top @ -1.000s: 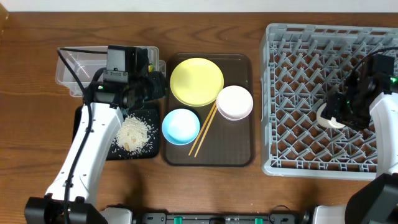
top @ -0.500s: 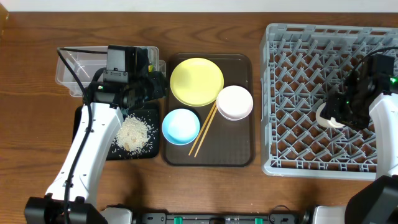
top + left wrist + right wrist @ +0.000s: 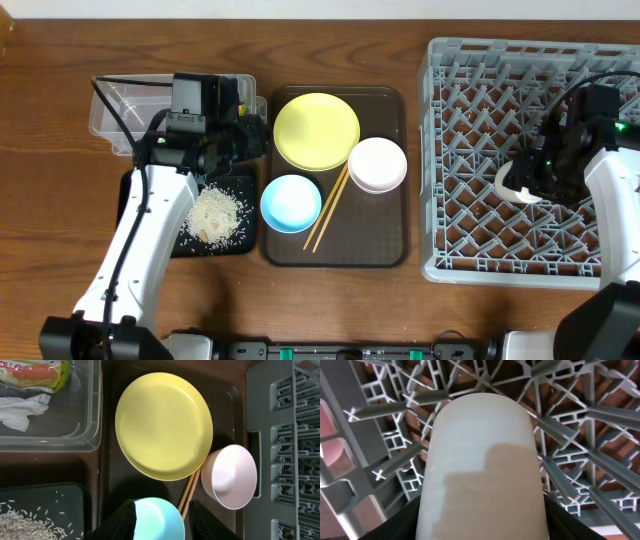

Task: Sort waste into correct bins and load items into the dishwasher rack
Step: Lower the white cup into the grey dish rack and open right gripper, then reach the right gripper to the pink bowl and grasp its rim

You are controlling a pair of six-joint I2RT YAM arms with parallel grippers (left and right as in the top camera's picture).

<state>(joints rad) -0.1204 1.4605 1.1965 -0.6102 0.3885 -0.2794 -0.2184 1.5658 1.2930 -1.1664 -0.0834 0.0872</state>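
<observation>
My right gripper (image 3: 533,180) is shut on the small white cup (image 3: 512,184), which it holds on its side low over the grid of the grey dishwasher rack (image 3: 470,120). The cup (image 3: 482,460) fills the right wrist view between the fingers. My left gripper (image 3: 252,140) hangs open and empty over the brown tray's left edge. Below it lie the yellow plate (image 3: 164,425), light blue bowl (image 3: 291,203), white bowl (image 3: 377,165) and chopsticks (image 3: 327,210). The snack wrapper (image 3: 37,372) lies in the clear tub (image 3: 85,445). Rice (image 3: 213,215) is heaped on the black tray (image 3: 240,243).
The brown serving tray (image 3: 385,250) sits between the bins and the rack. A crumpled white tissue (image 3: 17,410) lies in the clear tub beside the wrapper. The rack's left wall (image 3: 257,450) stands close to the white bowl.
My right gripper has shifted a little to the left inside the rack with the cup. The left arm has not moved.
</observation>
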